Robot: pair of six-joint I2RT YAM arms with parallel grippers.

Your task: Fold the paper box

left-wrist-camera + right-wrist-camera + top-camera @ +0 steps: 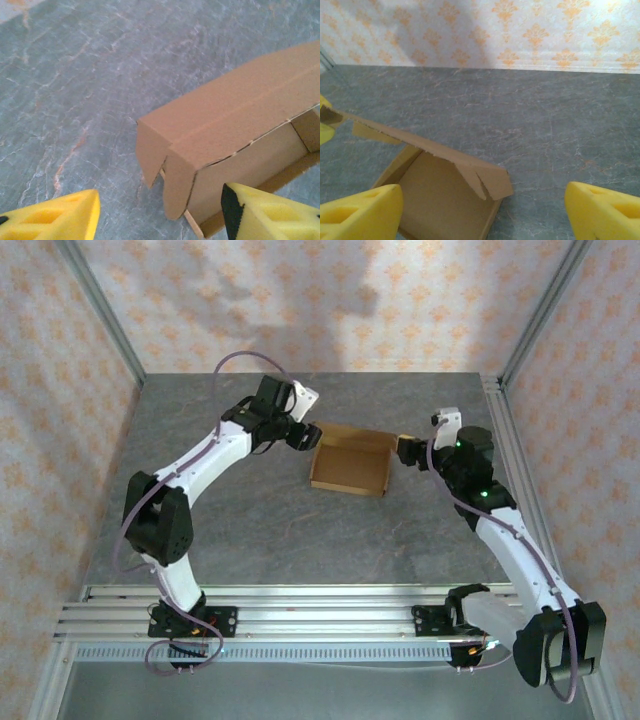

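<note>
The paper box [348, 465] is a shallow brown cardboard tray lying open side up in the middle of the table, with its back flap leaning over the inside. My left gripper [300, 437] is at the box's left end, and my right gripper [408, 452] is at its right end. In the left wrist view the box corner [200, 150] with its rounded tabs stands between the yellow fingers [60, 220], which are spread wide; the left gripper [160, 220] is open. The right gripper [482, 215] is also open, and the box's corner and folded flap [485, 177] lie between its fingers [605, 212].
Grey marbled table [250, 530] all round the box. Aluminium rails [320, 605] run along the near edge by the arm bases. Metal frame posts [505, 430] and wallpapered walls [330, 300] close in the back and sides.
</note>
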